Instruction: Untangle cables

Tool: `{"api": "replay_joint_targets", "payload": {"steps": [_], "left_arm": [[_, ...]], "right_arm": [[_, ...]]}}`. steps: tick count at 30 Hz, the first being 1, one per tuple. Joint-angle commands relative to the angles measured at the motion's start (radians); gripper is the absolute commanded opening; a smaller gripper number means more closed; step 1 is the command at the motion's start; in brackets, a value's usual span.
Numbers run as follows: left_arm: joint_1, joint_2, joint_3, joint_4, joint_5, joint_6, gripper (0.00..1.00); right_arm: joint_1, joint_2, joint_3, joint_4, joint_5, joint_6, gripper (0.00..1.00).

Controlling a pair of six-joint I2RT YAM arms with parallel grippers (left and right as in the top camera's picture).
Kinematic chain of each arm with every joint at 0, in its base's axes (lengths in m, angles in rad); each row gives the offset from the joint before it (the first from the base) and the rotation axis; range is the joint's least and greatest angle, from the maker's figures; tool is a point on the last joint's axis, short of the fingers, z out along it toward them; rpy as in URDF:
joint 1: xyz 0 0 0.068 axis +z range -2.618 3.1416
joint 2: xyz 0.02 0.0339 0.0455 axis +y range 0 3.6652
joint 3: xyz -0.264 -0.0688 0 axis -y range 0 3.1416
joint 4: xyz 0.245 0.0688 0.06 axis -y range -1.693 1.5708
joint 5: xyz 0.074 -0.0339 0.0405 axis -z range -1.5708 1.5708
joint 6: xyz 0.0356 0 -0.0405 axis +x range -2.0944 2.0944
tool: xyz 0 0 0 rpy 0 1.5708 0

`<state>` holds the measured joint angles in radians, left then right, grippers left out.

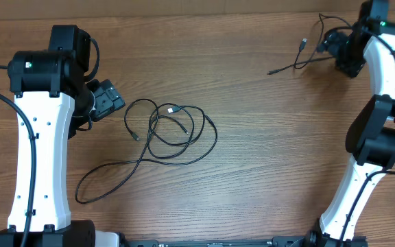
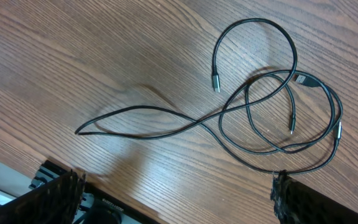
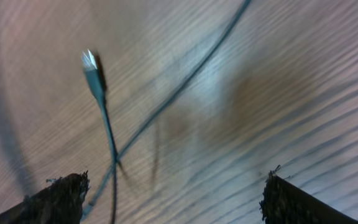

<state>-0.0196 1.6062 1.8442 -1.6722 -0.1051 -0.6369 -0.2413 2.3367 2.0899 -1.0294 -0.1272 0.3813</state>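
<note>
A tangle of thin black cables (image 1: pixel 172 109) lies in overlapping loops at the table's middle, and one long end trails to the front left. The left wrist view shows the same cables (image 2: pixel 219 116) with small plug ends. My left gripper (image 1: pixel 108 103) is open and empty just left of the tangle; its fingers (image 2: pixel 176 186) are spread wide above bare wood. A separate thin black cable (image 1: pixel 295 66) lies at the back right. My right gripper (image 1: pixel 336 48) is open over its end. In the blurred right wrist view, its plug (image 3: pixel 94 73) and cord run past the left finger of the jaws (image 3: pixel 176 186).
The wooden table (image 1: pixel 266 151) fills the view. The white left arm (image 1: pixel 40 151) stands at the left and the right arm (image 1: pixel 369 144) at the right. Thick black arm wires run beside both arms. The table's front edge shows in the left wrist view (image 2: pixel 17 171).
</note>
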Motion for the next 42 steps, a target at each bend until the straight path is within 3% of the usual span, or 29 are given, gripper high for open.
{"api": "replay_joint_targets", "payload": {"steps": [1,17,25,30,32,42], "left_arm": [[0.0,0.002,-0.008,0.002,0.001,0.005,0.99],[0.0,0.002,-0.008,0.002,0.002,0.005,1.0],[0.0,0.002,-0.008,0.002,0.002,0.005,1.0],[0.0,0.002,-0.008,0.002,0.002,0.005,0.99],[0.0,0.002,-0.008,0.002,0.002,0.005,1.0],[0.0,0.002,-0.008,0.002,0.002,0.005,0.99]], "right_arm": [[0.029,0.013,-0.089,0.05,-0.087,0.013,0.9],[0.167,0.017,-0.209,0.262,-0.126,0.036,0.89],[0.19,0.046,-0.223,0.293,-0.051,0.124,0.73],[0.19,0.047,-0.224,0.337,-0.05,0.124,0.49],[0.191,0.047,-0.225,0.353,-0.05,0.124,0.44],[0.192,0.05,-0.227,0.41,-0.049,0.124,0.42]]}}
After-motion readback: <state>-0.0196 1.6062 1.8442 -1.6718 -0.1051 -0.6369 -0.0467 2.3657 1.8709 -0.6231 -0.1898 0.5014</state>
